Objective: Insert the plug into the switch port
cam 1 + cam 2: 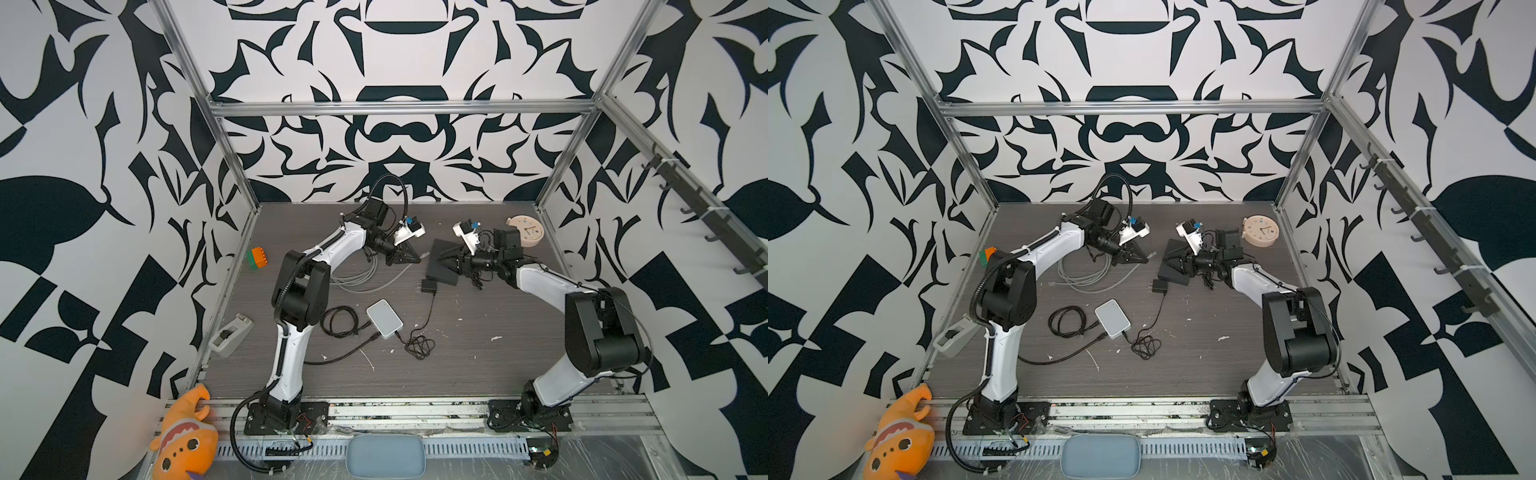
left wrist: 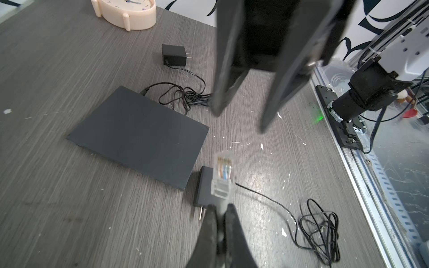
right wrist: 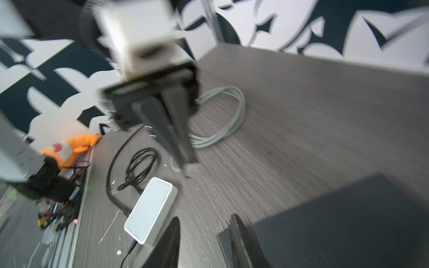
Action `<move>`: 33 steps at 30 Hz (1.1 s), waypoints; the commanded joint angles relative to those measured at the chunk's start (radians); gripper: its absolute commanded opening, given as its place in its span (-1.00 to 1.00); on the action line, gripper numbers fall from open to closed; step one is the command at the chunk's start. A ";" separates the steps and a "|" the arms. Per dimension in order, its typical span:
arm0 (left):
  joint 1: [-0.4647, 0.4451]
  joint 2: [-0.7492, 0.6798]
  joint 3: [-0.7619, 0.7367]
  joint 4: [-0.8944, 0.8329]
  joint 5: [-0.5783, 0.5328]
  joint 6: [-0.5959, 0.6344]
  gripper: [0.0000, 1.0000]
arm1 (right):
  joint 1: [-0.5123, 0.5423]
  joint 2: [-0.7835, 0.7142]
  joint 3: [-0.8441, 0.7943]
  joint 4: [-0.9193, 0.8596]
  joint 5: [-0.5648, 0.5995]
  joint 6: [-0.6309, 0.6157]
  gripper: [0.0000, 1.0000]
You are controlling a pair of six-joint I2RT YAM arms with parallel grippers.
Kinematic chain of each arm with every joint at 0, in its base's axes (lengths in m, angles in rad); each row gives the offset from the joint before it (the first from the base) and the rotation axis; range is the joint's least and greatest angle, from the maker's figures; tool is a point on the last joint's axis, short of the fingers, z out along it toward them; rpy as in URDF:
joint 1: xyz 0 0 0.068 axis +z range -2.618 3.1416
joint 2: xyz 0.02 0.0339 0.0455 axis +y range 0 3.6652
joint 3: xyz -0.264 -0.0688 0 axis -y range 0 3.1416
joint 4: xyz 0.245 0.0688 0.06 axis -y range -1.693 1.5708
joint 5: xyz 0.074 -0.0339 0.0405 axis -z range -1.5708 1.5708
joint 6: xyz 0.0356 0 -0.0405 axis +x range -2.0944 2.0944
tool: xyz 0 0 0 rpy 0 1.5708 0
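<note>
My left gripper is shut on the grey cable just behind the clear plug, which sticks out past the fingertips above the table. In both top views this gripper points at the black flat switch, with the plug a short way from its left edge. The switch lies flat and its ports do not show. My right gripper hovers open and empty over the switch. It shows in both top views and in the left wrist view.
A grey cable coil lies behind the left gripper. A black power adapter with a thin cord and a white box sit in front of the switch. A beige clock stands back right. A toy brick and a tape dispenser sit at the left edge.
</note>
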 commanded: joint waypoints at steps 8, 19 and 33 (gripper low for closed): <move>0.005 -0.015 -0.021 -0.044 0.049 0.030 -1.00 | 0.073 0.050 0.175 -0.144 -0.013 -0.077 -0.17; 0.005 -0.029 -0.022 -0.038 0.060 0.028 -1.00 | 0.101 0.131 0.223 -0.047 -0.008 0.005 -0.17; 0.005 -0.037 -0.021 -0.034 0.068 0.024 -1.00 | 0.091 0.180 0.278 -0.141 -0.008 -0.051 -0.13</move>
